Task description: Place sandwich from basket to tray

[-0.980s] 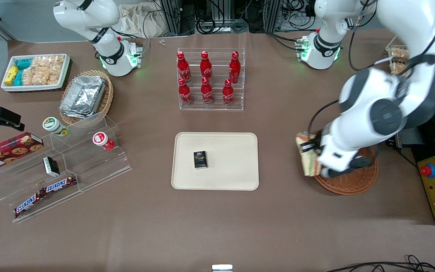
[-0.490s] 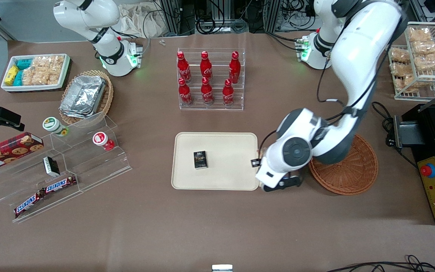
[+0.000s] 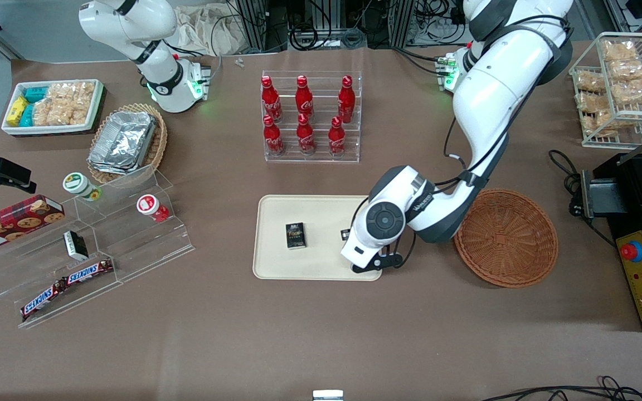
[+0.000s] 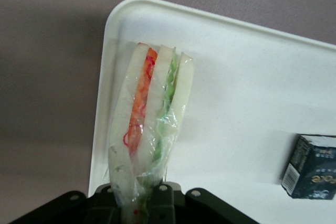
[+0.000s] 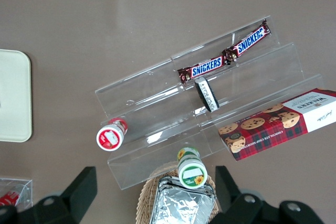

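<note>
The sandwich (image 4: 152,114), a clear-wrapped wedge with orange and green filling, hangs in my left gripper (image 4: 144,192), which is shut on its narrow end. It hovers just above a corner of the cream tray (image 4: 236,77). In the front view the gripper (image 3: 361,252) is over the tray (image 3: 276,262) at the end nearest the reddish-brown wicker basket (image 3: 506,238), and the arm hides the sandwich. Nothing lies in the basket.
A small dark box (image 3: 295,235) lies on the tray, also visible from the wrist as the box (image 4: 311,167). A rack of red bottles (image 3: 310,117) stands farther from the front camera. A clear stepped stand (image 3: 92,245) lies toward the parked arm's end. A wire snack rack (image 3: 622,83) sits past the basket.
The left arm carried the sandwich from above the basket sideways to the tray. It now hangs over the tray's end, and the basket is uncovered.
</note>
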Motion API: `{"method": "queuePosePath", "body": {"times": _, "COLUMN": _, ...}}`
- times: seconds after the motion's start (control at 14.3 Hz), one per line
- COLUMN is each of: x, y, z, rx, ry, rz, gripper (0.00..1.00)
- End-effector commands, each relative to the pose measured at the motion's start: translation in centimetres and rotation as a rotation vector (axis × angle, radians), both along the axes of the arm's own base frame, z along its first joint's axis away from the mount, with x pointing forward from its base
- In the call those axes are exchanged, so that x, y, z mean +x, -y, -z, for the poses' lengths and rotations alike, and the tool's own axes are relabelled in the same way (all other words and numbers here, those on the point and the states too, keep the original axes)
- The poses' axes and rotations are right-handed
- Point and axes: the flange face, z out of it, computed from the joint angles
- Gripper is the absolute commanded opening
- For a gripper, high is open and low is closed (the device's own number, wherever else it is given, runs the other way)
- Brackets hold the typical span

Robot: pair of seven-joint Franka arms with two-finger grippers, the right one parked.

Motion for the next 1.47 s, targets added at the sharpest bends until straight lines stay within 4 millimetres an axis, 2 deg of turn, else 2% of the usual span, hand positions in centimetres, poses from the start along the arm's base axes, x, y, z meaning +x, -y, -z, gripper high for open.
{"method": "queuePosePath", "body": {"times": 0.0, "x": -0.1, "y": 0.4, "z": 0.4, "rx": 0.013, "ry": 0.018, "rz": -0.015, "gripper": 0.53}}
{"method": "queuePosePath", "body": {"times": 0.07, "x": -0.3, "y": 0.3, "z": 0.7, "rx": 0.024, "ry": 0.015, "rz": -0.037, "gripper": 1.0}}
{"method": "queuePosePath", "body": {"times": 0.21, "x": -0.3, "y": 0.2, "z": 0.3, "rx": 0.043, "ry": 0.025, "rz": -0.035, "gripper": 1.0}}
{"method": "queuePosePath", "body": {"times": 0.28, "x": -0.2, "y": 0.0, "z": -0.6, "rx": 0.047, "ry": 0.032, "rz": -0.047, "gripper": 1.0}}
{"method": "queuePosePath", "body": {"times": 0.42, "x": -0.2, "y": -0.5, "z": -3.8, "rx": 0.082, "ry": 0.048, "rz": -0.123, "gripper": 1.0}}
{"method": "queuePosePath", "body": {"times": 0.49, "x": -0.2, "y": -0.8, "z": -6.2, "rx": 0.096, "ry": 0.069, "rz": -0.144, "gripper": 1.0}}
{"method": "queuePosePath", "body": {"times": 0.56, "x": -0.7, "y": -1.8, "z": -9.5, "rx": 0.134, "ry": 0.091, "rz": -0.141, "gripper": 1.0}}
{"method": "queuePosePath", "body": {"times": 0.63, "x": -0.3, "y": -4.2, "z": -12.0, "rx": 0.164, "ry": 0.108, "rz": -0.165, "gripper": 1.0}}
{"method": "queuePosePath", "body": {"times": 0.7, "x": -0.9, "y": -5.7, "z": -14.2, "rx": 0.187, "ry": 0.133, "rz": -0.175, "gripper": 1.0}}
{"method": "queuePosePath", "body": {"times": 0.98, "x": -3.8, "y": -14.4, "z": -21.9, "rx": 0.266, "ry": 0.229, "rz": -0.251, "gripper": 1.0}}
{"method": "queuePosePath", "body": {"times": 1.33, "x": -5.2, "y": -22.7, "z": -29.4, "rx": 0.231, "ry": 0.204, "rz": -0.215, "gripper": 1.0}}
{"method": "queuePosePath", "body": {"times": 1.4, "x": -5.3, "y": -23.9, "z": -30.5, "rx": 0.233, "ry": 0.208, "rz": -0.191, "gripper": 1.0}}
